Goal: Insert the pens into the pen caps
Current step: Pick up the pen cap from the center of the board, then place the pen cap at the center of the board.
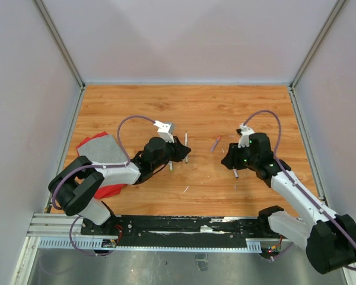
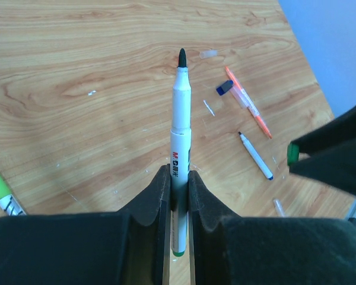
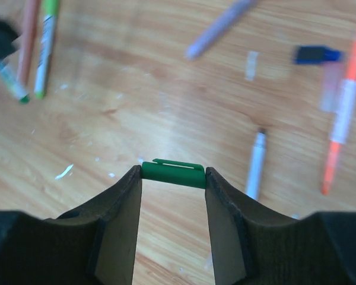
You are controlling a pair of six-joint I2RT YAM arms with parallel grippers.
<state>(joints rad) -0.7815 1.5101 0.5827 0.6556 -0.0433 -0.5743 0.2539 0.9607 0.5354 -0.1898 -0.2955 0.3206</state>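
Note:
In the left wrist view, my left gripper [image 2: 178,178] is shut on a white pen [image 2: 180,119] with a green end, its dark tip pointing away over the wood. My right gripper [image 3: 173,175] is shut on a green pen cap [image 3: 173,173], held lengthwise between the fingertips a little above the table. From above, the left gripper [image 1: 181,151] and right gripper [image 1: 228,159] face each other across a gap mid-table, and the held pen [image 1: 186,144] shows as a thin line. The green cap [image 2: 292,154] also peeks in at the right of the left wrist view.
Loose on the table [image 1: 196,113] lie an orange pen [image 2: 248,102], a blue cap [image 2: 224,88], a white pen with a blue end [image 2: 255,155] and a clear cap [image 2: 208,54]. A purple pen [image 3: 219,27] and a green pen [image 3: 46,41] lie further off. A red cloth [image 1: 101,169] sits under the left arm.

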